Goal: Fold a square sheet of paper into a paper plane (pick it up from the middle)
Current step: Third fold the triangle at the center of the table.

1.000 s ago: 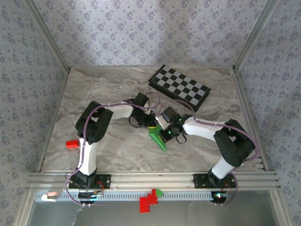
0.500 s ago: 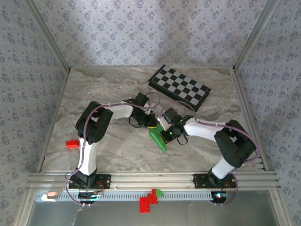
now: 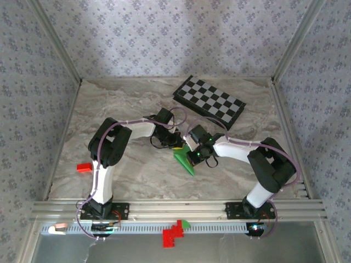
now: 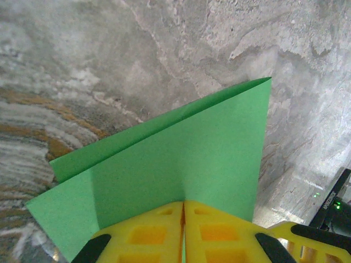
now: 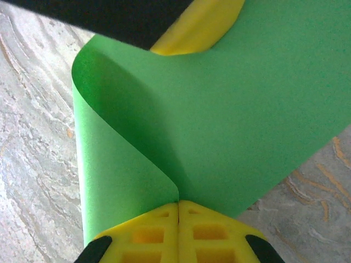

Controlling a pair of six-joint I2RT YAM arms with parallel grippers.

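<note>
1. The left gripper has its yellow jaws pinched tight together on one edge of the square sheet of paper. From this claw the green paper fans straight ahead in two layers. The upper layer's edge slants up toward the right.
2. In the top view the sheet is a narrow green wedge at the middle of the table, between the two claws. Its long axis runs from the left claw at the far end toward the near edge, with the tip pointing at the arm bases. Whether it rests on the marble or hangs just above it cannot be told.
3. The right gripper is likewise clamped shut on the sheet, at the spot where one layer curls over in a soft, uncreased roll. The paper lies ahead of it and to its right.
4. Both claws touch the paper, so neither is nearer. The next move likely depends on the roll beside the right claw, which needs pressing flat along the long axis.
</note>
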